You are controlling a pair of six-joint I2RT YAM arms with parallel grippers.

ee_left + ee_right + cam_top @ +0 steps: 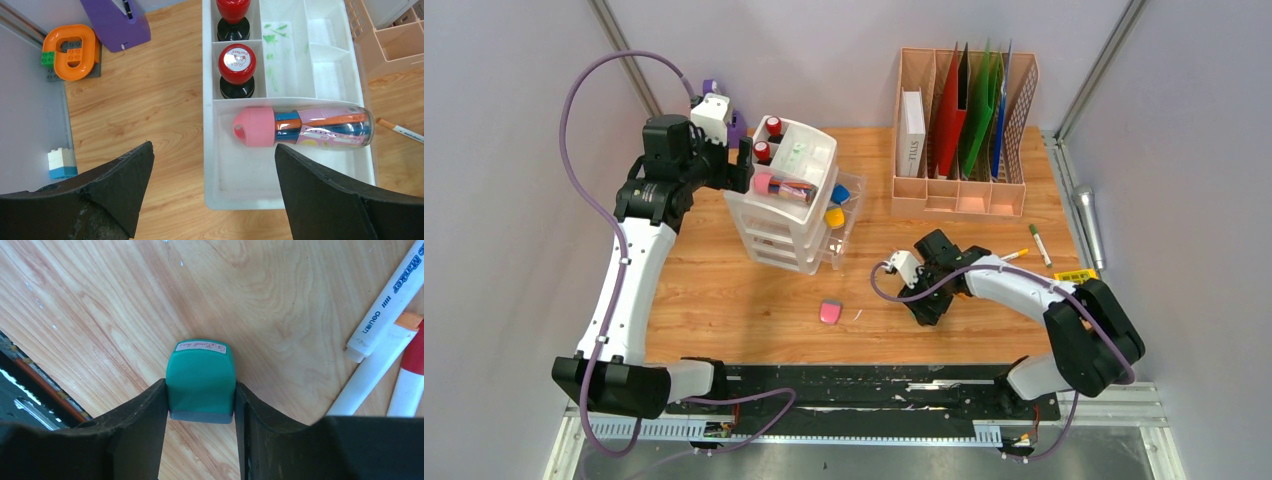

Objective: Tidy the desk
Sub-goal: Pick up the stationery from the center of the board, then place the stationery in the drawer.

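The left gripper (214,147) hangs released, jaws spread wide, above the white tray (212,190). A pink-capped pen tube (305,127) lies in the tray, seemingly its proper slot. On the desk (724,290) a pink stamp (830,312) lies loose. Further right, the right gripper (200,385) pinches a green stamp (200,365) by both sides, down at the wood, likely to put it away.

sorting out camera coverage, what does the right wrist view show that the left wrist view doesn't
Only right wrist: a green stamp pinched between the right gripper's fingers, and white markers lying nearby. Only left wrist: the open left gripper over a white tray holding two red stamps and a pink-capped pen tube. Both: the wooden desk.
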